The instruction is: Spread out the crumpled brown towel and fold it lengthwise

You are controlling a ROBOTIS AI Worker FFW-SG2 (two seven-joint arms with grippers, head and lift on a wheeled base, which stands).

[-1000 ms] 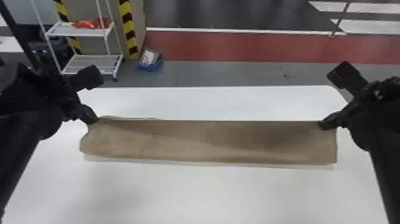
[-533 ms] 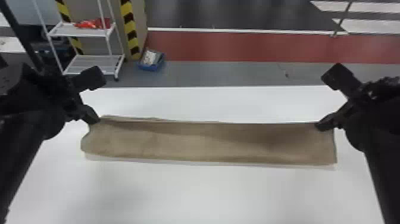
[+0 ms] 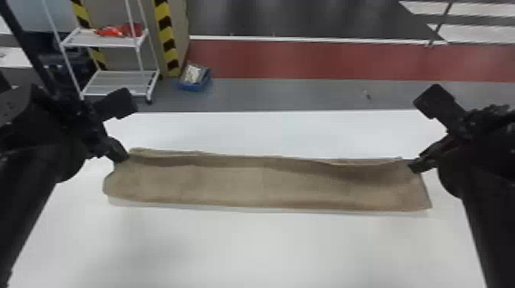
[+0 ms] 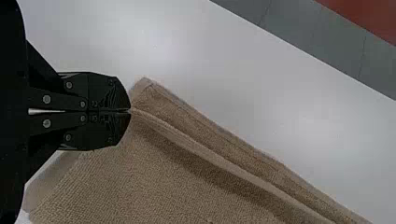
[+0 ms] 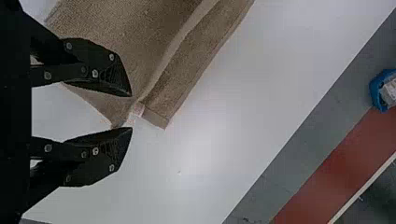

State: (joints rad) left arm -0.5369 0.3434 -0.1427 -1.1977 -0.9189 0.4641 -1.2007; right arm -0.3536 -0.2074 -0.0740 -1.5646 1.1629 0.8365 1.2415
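The brown towel [image 3: 237,184] lies as a long, narrow strip across the white table, its far layer showing just beyond the near layer's wavy far edge. At its far left corner is my left gripper [image 3: 123,156]; in the left wrist view the left gripper [image 4: 130,110] is shut on the edge of the towel [image 4: 154,177]. My right gripper [image 3: 414,167] is at the far right corner. Seen from the right wrist, the right gripper [image 5: 131,112] is open, with a corner of the towel [image 5: 177,65] close to its fingertips, between and beyond them.
The white table [image 3: 268,249] extends on all sides of the towel. Past its far edge stand a white wire shelf [image 3: 115,82] at the left and a blue bin [image 3: 194,78] on the floor.
At the right end the towel's top edge has dropped slightly and slackened into a wavy line, showing more of the far layer. My right gripper has shifted slightly; the left has hardly moved.
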